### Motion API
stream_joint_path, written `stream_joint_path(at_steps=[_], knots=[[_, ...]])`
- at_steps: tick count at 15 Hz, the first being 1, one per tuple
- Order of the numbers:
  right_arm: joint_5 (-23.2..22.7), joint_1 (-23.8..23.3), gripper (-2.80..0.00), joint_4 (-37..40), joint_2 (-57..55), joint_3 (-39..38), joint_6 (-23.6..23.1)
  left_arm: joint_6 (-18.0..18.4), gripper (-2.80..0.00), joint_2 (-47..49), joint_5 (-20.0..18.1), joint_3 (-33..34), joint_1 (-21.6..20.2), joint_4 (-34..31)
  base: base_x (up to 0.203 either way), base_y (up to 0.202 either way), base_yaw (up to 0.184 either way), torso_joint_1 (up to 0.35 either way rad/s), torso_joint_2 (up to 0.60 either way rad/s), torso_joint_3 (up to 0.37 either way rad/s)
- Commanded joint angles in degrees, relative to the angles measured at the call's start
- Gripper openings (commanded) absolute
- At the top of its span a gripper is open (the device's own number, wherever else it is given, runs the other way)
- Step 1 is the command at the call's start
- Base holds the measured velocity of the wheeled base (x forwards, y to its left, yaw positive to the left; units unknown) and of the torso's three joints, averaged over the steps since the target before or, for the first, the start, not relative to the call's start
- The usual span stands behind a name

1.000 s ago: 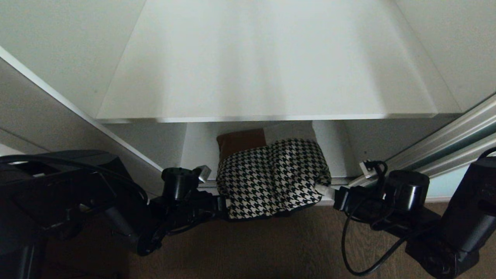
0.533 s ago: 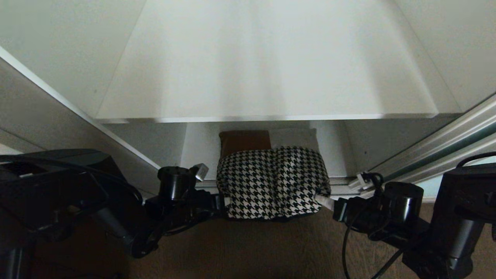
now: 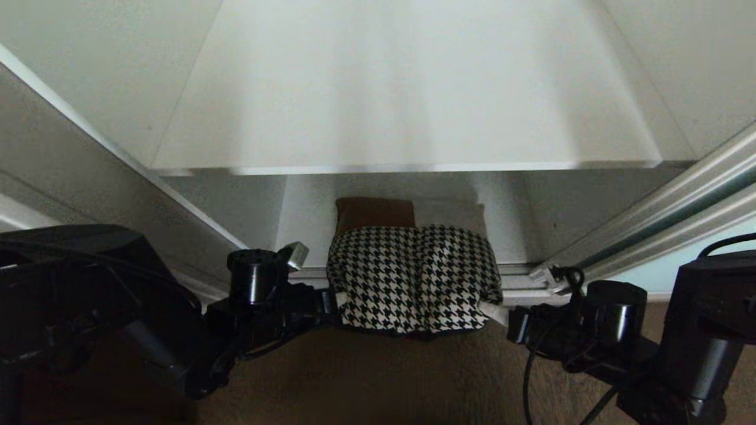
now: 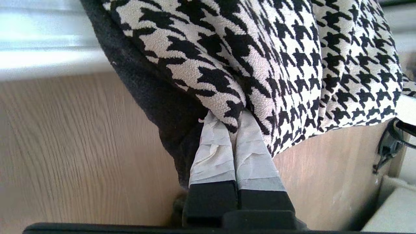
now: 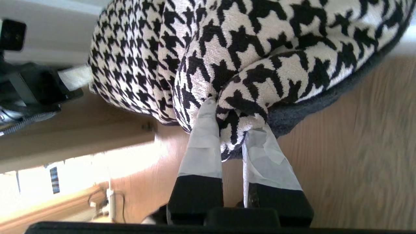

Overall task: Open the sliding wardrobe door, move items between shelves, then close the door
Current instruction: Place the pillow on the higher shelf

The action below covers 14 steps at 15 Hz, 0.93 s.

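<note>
The black-and-white houndstooth item (image 3: 413, 277) hangs between my two grippers at the front of the open wardrobe, over the door track and the floor. My left gripper (image 3: 335, 307) is shut on its left edge, its taped fingers pinching the fabric beside the dark underside (image 4: 152, 97). On the right edge, my right gripper (image 3: 495, 311) is shut on a bunched fold (image 5: 240, 113). Behind it, carried along with it, show a brown part and a pale grey part. The upper shelf (image 3: 413, 106) spreads wide above. The sliding wardrobe door (image 3: 667, 224) stands at the right, slid aside.
The white wardrobe side wall (image 3: 106, 94) and its post (image 3: 118, 195) close off the left. A silvery floor track (image 3: 520, 277) runs under the bundle. Wooden floor (image 3: 378, 378) lies in front. Loose black cables (image 3: 531, 366) hang from my right arm.
My right gripper has sunk a little and my left has risen a little, and the houndstooth item hangs flatter. More of the brown and grey parts behind shows. The whole view shifted slightly.
</note>
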<state>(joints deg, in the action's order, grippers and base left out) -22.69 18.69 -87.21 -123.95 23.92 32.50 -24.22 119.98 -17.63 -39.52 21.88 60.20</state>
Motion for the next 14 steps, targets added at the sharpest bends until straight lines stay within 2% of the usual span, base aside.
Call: stream_joint_path(at_steps=[1,14], knots=[[-0.21,0.19,-2.8,-0.45,0.46,-0.1,0.19,-0.3,-2.8,-0.36,-0.06,0.06,-0.09,0.45,-0.199,0.0,-0.001,0.0,0.0,0.0],[-0.16,0.65,-2.8,-0.45,1.0,-0.36,0.19,-0.4,-2.8,-0.71,1.16,0.41,-0.26,1.39,-0.196,0.0,0.0,0.001,0.0,0.001]])
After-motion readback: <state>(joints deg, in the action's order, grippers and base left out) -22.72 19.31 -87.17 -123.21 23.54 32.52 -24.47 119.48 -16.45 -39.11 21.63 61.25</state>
